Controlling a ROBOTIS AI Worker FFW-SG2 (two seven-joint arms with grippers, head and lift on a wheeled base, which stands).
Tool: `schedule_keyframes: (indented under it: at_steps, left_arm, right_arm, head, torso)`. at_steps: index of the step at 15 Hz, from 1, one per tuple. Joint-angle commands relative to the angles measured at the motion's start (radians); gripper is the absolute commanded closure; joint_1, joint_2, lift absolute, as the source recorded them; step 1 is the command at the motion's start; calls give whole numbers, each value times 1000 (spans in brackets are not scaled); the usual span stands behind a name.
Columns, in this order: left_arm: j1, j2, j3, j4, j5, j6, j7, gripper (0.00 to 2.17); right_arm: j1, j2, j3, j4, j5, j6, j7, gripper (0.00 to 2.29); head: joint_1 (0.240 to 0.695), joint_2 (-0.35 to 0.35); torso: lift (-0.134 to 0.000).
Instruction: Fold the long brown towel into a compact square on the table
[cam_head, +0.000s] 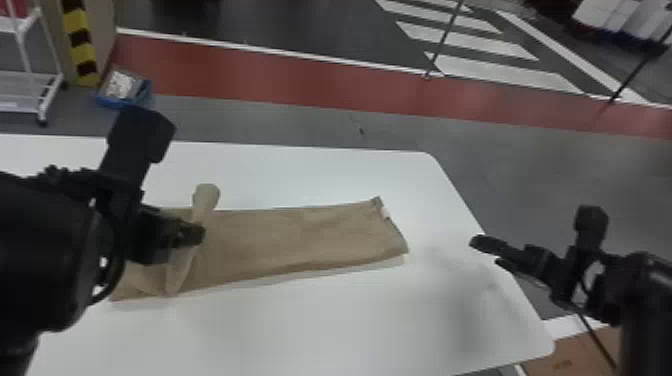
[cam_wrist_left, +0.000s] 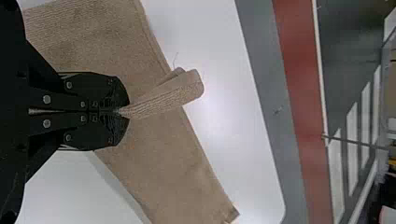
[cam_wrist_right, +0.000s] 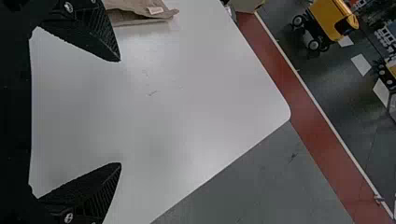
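Note:
The brown towel (cam_head: 300, 232) lies as a long strip across the white table, its labelled end toward the right. My left gripper (cam_head: 197, 234) is over the towel's left part, where a fold of cloth stands up. In the left wrist view the left gripper (cam_wrist_left: 122, 112) is shut on a pinched edge of the towel (cam_wrist_left: 163, 95), with the rest lying flat beneath. My right gripper (cam_head: 482, 250) stays at the table's right edge, away from the towel. In the right wrist view the right gripper (cam_wrist_right: 120, 112) is open with nothing between its fingers; the towel's labelled end (cam_wrist_right: 135, 8) lies beyond.
The white table (cam_head: 340, 320) has a rounded far right corner. A cardboard box (cam_head: 575, 352) is below its near right edge. Behind the table, a white rack (cam_head: 30, 65) and a blue bin (cam_head: 122, 90) stand on the floor at the left.

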Motion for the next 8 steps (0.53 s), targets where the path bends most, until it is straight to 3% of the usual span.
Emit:
schedule_keyframes:
  at_steps: [1, 5, 6, 8]
  left_arm:
    - [0, -7, -50, 82, -3, -46, 43, 2145]
    - [-25, -7, -85, 139, 6, -129, 120, 2142]
    - [-25, -7, -104, 137, 8, -129, 131, 1771]
    - [-20, -7, -134, 134, 22, -129, 128, 19]
  right_arm:
    - [21, -5, -11, 0, -9, -9, 1, 87]
    - [31, -12, -16, 0, -14, -24, 4, 87]
    - [30, -19, -16, 1, -17, -24, 4, 87]
    - [19, -35, -10, 15, -17, -37, 4, 87]
  head:
    - [695, -350]
    - [695, -350]
    - [695, -350]
    - [695, -350]
  torso:
    - [-123]
    - [-123]
    - [-123]
    - [-123]
